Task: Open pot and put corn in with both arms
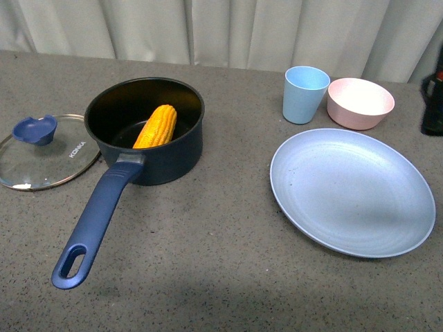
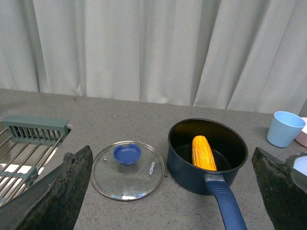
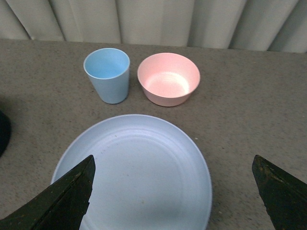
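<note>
**A:** What does the front view show?

**B:** The pot [image 1: 149, 131] stands uncovered on the grey desk [image 1: 208, 263], its blue handle [image 1: 97, 221] pointing toward the camera. The corn [image 1: 156, 127] lies inside it, leaning against the inner wall. The glass lid [image 1: 48, 153], with a blue knob, lies flat on the desk at the pot's left, touching or just beside it. To the right are a blue cup [image 1: 304, 93], a pink bowl [image 1: 360, 102] just beside it, and a large pale-blue plate [image 1: 351, 191] nearer the camera. Part of the right gripper shows at the right edge.

**A:** And the left wrist view?

**B:** The left gripper [image 2: 172, 201] hangs above the desk, its jaws spread wide with nothing between them. Between them lie the lid [image 2: 128, 170] and the pot [image 2: 207, 155] with the corn [image 2: 203, 152] in it. A dish rack [image 2: 33, 132] sits at one edge and the cup [image 2: 285, 128] at the other.

**A:** The right wrist view?

**B:** The right gripper [image 3: 175, 196] is also spread wide and holds nothing, above the plate [image 3: 136, 172]. Beyond it stand the cup [image 3: 108, 75] and bowl [image 3: 169, 79], close together.
</note>
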`<move>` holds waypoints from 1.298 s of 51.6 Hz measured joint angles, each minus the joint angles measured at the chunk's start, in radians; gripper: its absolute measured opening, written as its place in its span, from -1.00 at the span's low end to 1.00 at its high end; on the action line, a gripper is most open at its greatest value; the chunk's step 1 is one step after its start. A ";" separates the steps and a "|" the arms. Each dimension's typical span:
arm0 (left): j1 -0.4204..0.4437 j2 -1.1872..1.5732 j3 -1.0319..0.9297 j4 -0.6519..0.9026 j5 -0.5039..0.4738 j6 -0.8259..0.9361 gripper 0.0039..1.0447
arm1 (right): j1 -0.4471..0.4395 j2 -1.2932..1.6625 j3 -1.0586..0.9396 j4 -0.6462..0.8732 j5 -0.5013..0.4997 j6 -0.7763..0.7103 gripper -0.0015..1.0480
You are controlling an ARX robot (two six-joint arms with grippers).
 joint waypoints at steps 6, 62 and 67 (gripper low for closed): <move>0.000 0.000 0.000 0.000 0.000 0.000 0.88 | -0.047 -0.127 -0.102 -0.013 0.020 -0.023 0.83; 0.000 0.000 0.000 0.000 0.000 0.000 0.88 | -0.300 -0.895 -0.442 0.007 -0.316 -0.115 -0.98; 0.000 0.000 0.000 0.000 0.000 0.000 0.88 | -0.300 -0.956 -0.442 -0.049 -0.316 -0.115 -0.98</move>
